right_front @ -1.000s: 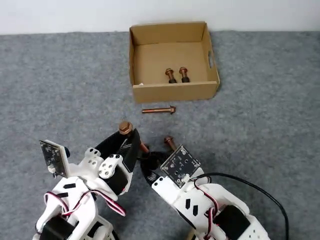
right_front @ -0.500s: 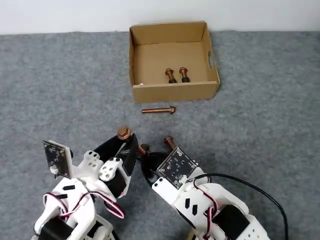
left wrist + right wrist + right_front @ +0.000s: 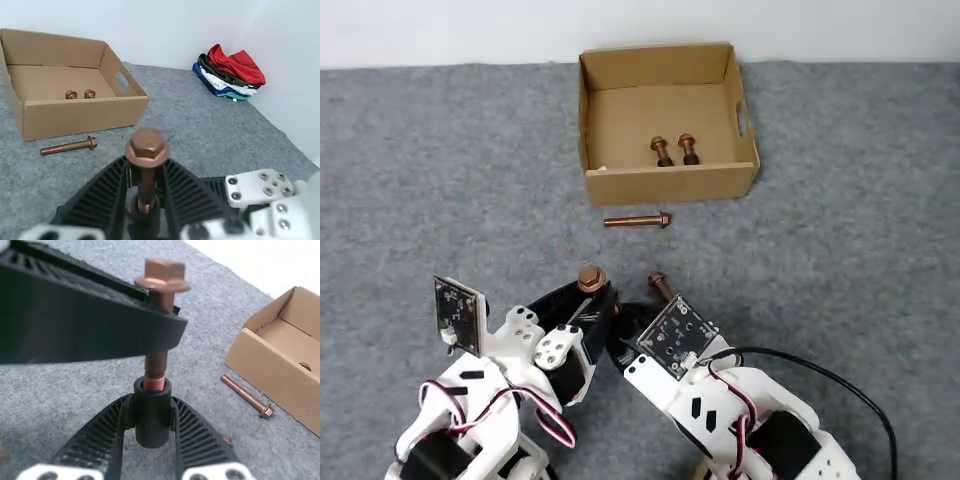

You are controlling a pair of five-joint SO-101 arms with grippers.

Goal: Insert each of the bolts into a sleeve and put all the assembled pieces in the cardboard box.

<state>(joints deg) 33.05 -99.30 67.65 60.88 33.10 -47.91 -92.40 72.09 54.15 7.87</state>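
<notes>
My left pincer (image 3: 146,176) clamps the bolt (image 3: 146,150), right pincer (image 3: 151,412) clamps the sleeve (image 3: 151,427); bolt tip sits in sleeve, depth hidden; box (image 3: 665,184) well apart.

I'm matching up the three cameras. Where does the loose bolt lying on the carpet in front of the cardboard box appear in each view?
High view: the loose bolt lies flat on the carpet, just before the cardboard box.
Left wrist view: the loose bolt lies along the cardboard box's front wall.
Right wrist view: the loose bolt lies slantwise beside the box wall.
Shared landmark: the cardboard box.
</notes>
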